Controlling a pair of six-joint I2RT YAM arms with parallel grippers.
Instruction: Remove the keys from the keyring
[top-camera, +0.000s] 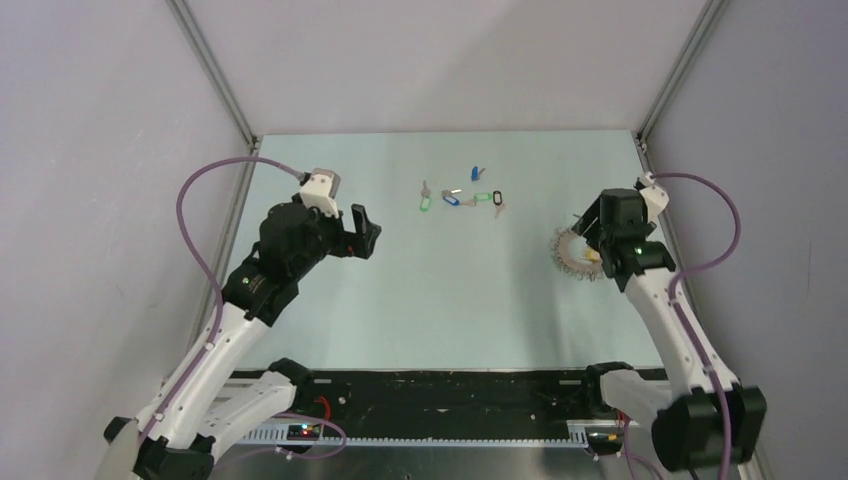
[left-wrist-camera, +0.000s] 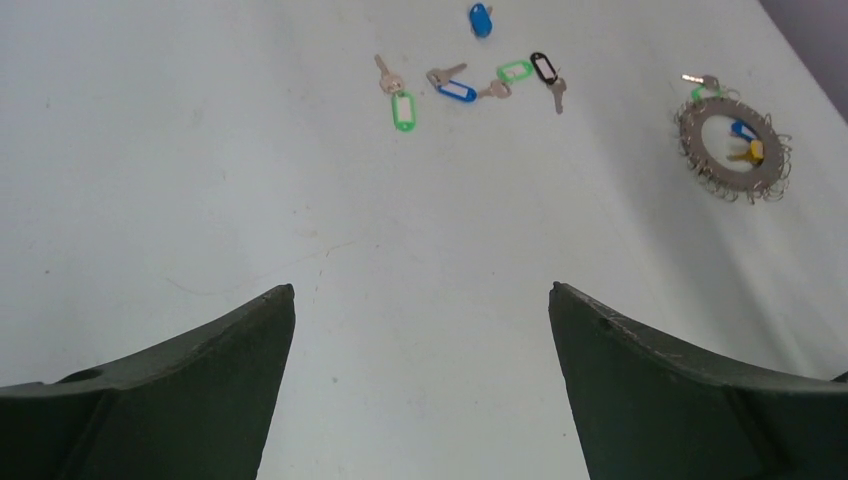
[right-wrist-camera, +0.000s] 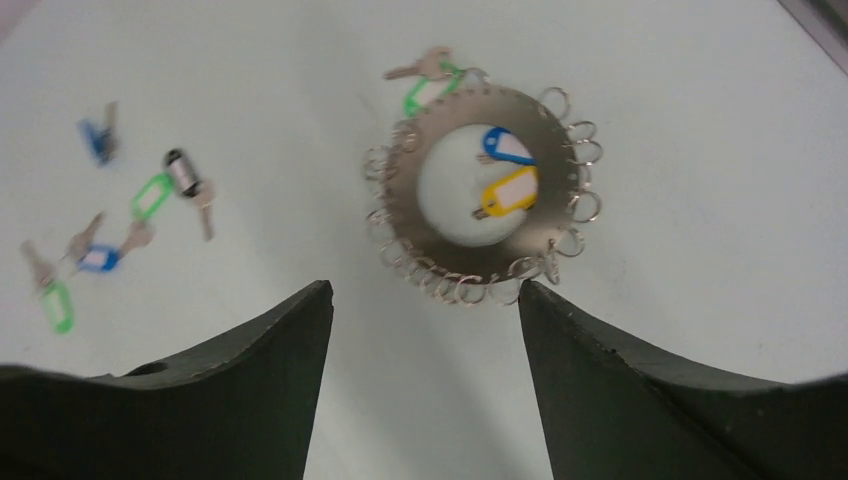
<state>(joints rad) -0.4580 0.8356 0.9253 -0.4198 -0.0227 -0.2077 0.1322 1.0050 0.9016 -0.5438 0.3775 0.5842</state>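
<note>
The right tool (right-wrist-camera: 425, 292) hangs with its two dark fingers (right-wrist-camera: 230, 400) spread wide above the pale worktop (right-wrist-camera: 700, 230). Well past the fingertips the toothed keyring (right-wrist-camera: 478, 258) lies flat, with small wire loops fringing its rim. A blue-tagged key (right-wrist-camera: 507, 146) and a yellow-tagged key (right-wrist-camera: 508, 191) lie inside its hole, and a green-tagged key (right-wrist-camera: 425, 88) sits at its far edge. Blurred loose keys (right-wrist-camera: 183, 172) lie scattered well to the left.

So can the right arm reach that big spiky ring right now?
Probably yes. The right end effector hangs open well above the keyring, and nothing lies between them to block it.
</note>
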